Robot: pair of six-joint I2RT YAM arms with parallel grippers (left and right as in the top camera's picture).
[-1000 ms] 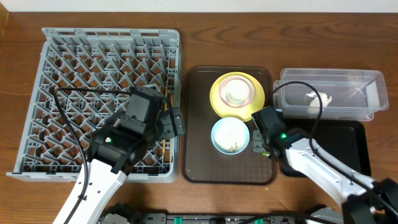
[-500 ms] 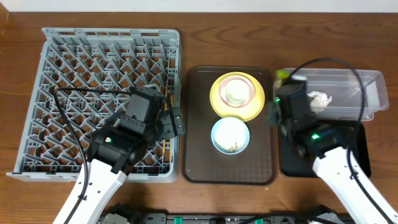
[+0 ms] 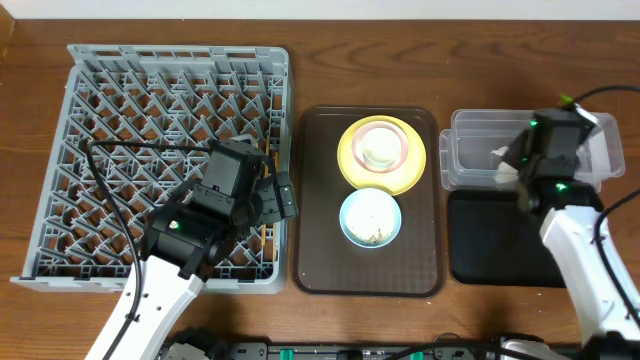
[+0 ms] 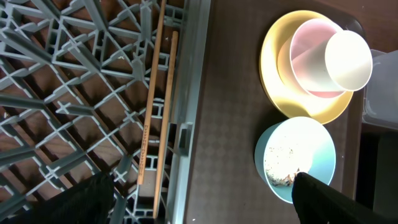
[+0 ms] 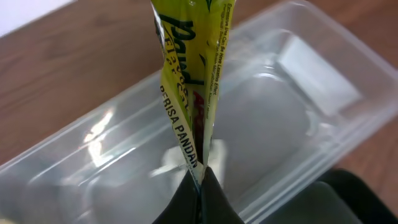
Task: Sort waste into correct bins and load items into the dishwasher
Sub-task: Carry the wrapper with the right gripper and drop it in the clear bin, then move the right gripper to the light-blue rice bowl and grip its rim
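Observation:
My right gripper (image 5: 200, 182) is shut on the lower end of a yellow-green snack wrapper (image 5: 189, 74), which hangs over the clear plastic tub (image 5: 298, 106). A white napkin (image 3: 503, 155) lies inside that tub. Seen from overhead, the right gripper (image 3: 562, 115) is above the tub's right half. My left gripper (image 4: 202, 202) stands open over the right edge of the grey dish rack (image 3: 150, 100), with nothing between its fingers. Two chopsticks (image 4: 155, 93) lie in the rack. On the yellow plate (image 3: 350, 162) sits a pink bowl (image 3: 401, 141) holding a white cup (image 3: 380, 150). The blue bowl (image 3: 370, 217) holds rice scraps (image 4: 283, 165).
Plate and blue bowl rest on a brown serving tray (image 3: 320, 250) between the rack and the bins. The black tray (image 3: 500, 240) lies just in front of the clear tub, under my right arm. Cables trail from both arms.
My right arm has swung from beside the blue bowl, rightward and back, to above the clear tub, carrying the wrapper. The left arm has not moved.

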